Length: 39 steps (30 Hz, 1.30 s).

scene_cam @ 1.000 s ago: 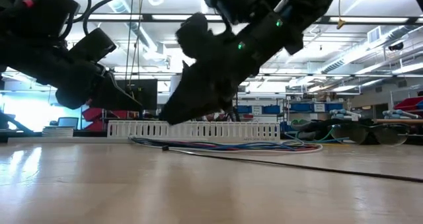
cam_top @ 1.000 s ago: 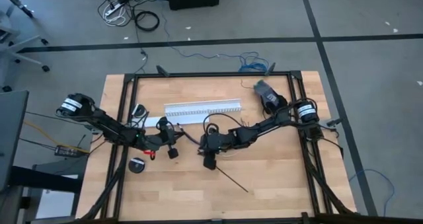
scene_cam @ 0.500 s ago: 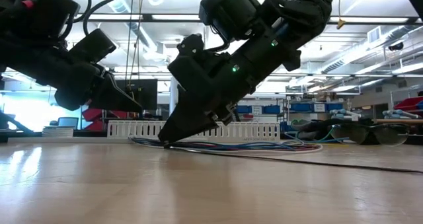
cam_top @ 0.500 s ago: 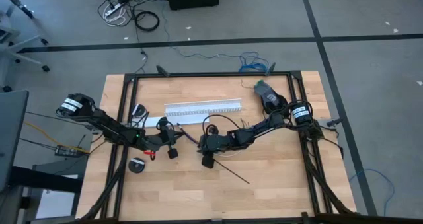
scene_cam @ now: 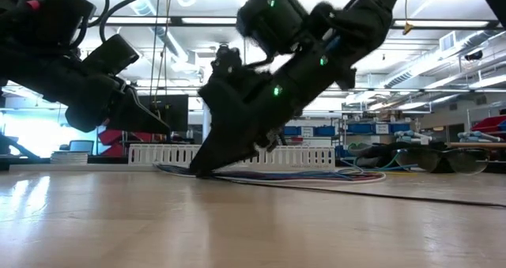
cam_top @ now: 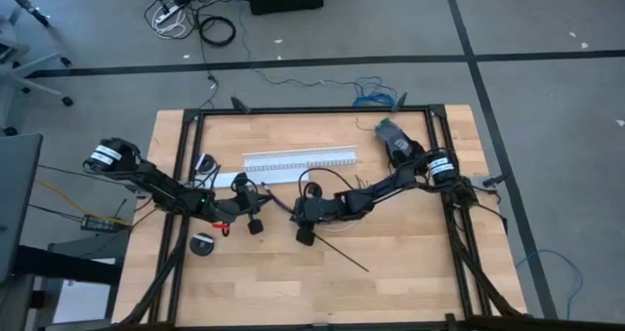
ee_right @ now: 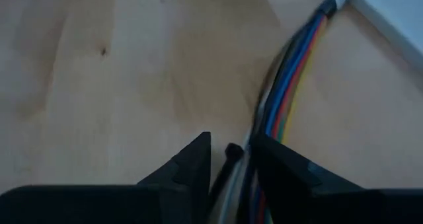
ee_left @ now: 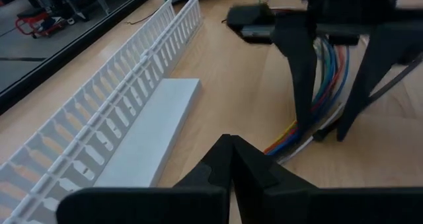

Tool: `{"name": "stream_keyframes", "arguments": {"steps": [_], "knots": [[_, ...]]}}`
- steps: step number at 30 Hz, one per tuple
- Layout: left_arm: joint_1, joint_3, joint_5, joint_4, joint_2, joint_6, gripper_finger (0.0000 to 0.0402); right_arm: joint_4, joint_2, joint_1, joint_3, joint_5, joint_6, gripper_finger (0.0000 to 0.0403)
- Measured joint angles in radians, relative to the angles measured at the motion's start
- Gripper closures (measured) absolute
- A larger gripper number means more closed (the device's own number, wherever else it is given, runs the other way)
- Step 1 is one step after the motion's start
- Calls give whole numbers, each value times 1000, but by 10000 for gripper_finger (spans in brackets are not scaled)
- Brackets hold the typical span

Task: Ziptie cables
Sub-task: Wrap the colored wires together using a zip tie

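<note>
Wood tabletop (cam_top: 410, 272), lab shelving behind. Cables (ee_right: 291, 78) lie frame centre, below white channel (cam_top: 298, 160). My right gripper (ee_right: 228, 159) down on them, jaws part-open straddling ziptie (ee_right: 231, 151) head and bundle. Left gripper (ee_left: 228, 159) closed, empty, alongside. I judge: keep tips low, close squarely, avoid snagging wires.

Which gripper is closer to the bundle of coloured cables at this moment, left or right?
Right. The right gripper is down at the cables, its fingers straddling the bundle on the table. The left gripper, shut, waits beside the bundle's end, apart from it.
</note>
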Motion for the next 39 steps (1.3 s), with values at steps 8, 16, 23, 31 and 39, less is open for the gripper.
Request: {"name": "stream_keyframes", "arguments": {"steps": [8,16,23,31,39], "knots": [[0,0,0,-7,0,0,401,4,72,14,10,38,65,335],[0,0,0,-8,0,0,402,-47,29,12,3,42,20,397],[0,0,0,-17,0,0,401,-178,-159,2,-9,82,-104,400],[0,0,0,-18,0,0,402,-275,-300,2,-6,177,-161,402],[0,-1,179,190,0,-26,401,-254,-306,0,-4,180,-175,402]]}}
